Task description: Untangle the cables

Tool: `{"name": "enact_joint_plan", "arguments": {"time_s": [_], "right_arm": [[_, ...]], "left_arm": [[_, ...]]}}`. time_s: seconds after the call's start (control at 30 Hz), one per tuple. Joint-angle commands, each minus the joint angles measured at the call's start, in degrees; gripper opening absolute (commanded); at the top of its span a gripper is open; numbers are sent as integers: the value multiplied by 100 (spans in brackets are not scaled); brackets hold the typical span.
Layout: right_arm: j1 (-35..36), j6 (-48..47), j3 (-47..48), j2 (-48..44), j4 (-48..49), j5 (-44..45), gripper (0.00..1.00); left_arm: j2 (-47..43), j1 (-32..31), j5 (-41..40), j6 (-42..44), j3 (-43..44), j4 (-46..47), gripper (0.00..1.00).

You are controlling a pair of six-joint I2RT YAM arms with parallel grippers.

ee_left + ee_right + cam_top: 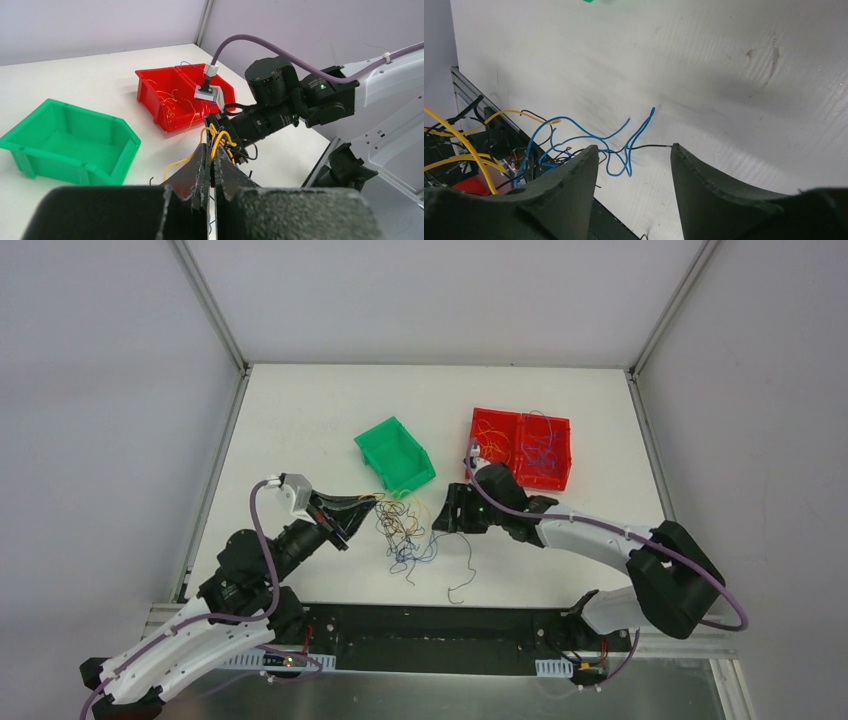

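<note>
In the top view the cables (pixel 400 530) hang from the left gripper as one loose, curly tangle of hair-thin yellow, blue and black strands, about midway between the two arms. One dark strand (pixel 463 568) trails out of the tangle toward 4 o'clock.

The left gripper (pixel 365 503) reaches the tangle from 9 o'clock. Its fingers (pixel 200 167) are pressed together, with yellow loops pinched at their tips. The right gripper (pixel 634 149) sits at 3 o'clock of the tangle. Its two fingers are partly open and hold nothing, and a blue loop and a black strand show beyond the gap.

Farther back, one green bin (pixel 395 452) stands at 12 o'clock of the tangle. At 3 o'clock of the green bin are two red bins, touching side by side. The left red bin (pixel 481 426) holds mainly yellow curls, and the right red bin (pixel 558 475) holds mainly blue ones.
</note>
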Motion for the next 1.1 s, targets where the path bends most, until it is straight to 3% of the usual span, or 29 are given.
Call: {"name": "enact_joint_plan", "arguments": {"time_s": [0.0, 0.47, 0.87, 0.97, 1.07], "right_arm": [[245, 557, 62, -158, -179, 501, 59], [781, 899, 286, 412, -312, 886, 53], [843, 1001, 423, 1054, 33, 684, 21], [839, 971, 439, 912, -75, 705, 3], [801, 923, 345, 474, -253, 813, 0]], "left_arm": [[107, 19, -90, 156, 119, 441, 0], [25, 21, -201, 260, 70, 475, 0], [-34, 24, -219, 272, 61, 466, 0], [-42, 19, -276, 276, 54, 421, 0], [-54, 26, -716, 191, -18, 384, 0]]}}
